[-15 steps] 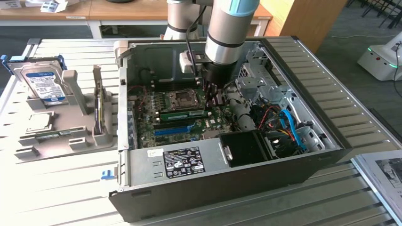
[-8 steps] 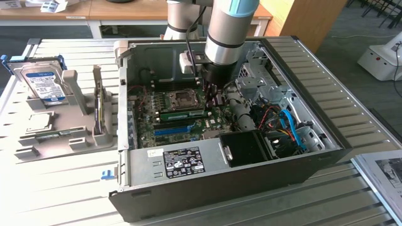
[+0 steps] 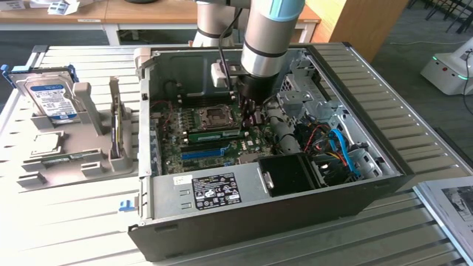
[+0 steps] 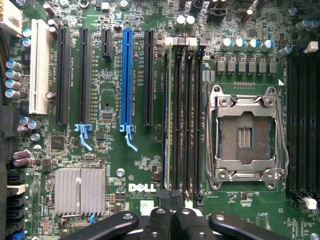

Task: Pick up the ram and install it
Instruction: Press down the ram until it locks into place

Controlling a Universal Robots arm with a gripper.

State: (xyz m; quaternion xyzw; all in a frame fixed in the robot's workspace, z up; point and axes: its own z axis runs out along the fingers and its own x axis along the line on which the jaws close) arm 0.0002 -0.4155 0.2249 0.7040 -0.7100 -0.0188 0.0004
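The ram is a thin green stick standing on edge in a black memory slot beside the CPU socket of the motherboard. In the wrist view the ram shows edge-on, running along the slot nearest the expansion slots. My gripper reaches down into the open computer case, over the ram's end at the exterior view's right. The gripper has its black fingers drawn together over that end. Whether they pinch the stick or only rest on it is hidden.
The blue slot strip and black expansion slots lie beside the ram, and the CPU socket is on its other side. Cables and a black shroud crowd the case. A grey holder outside carries a hard drive and a card.
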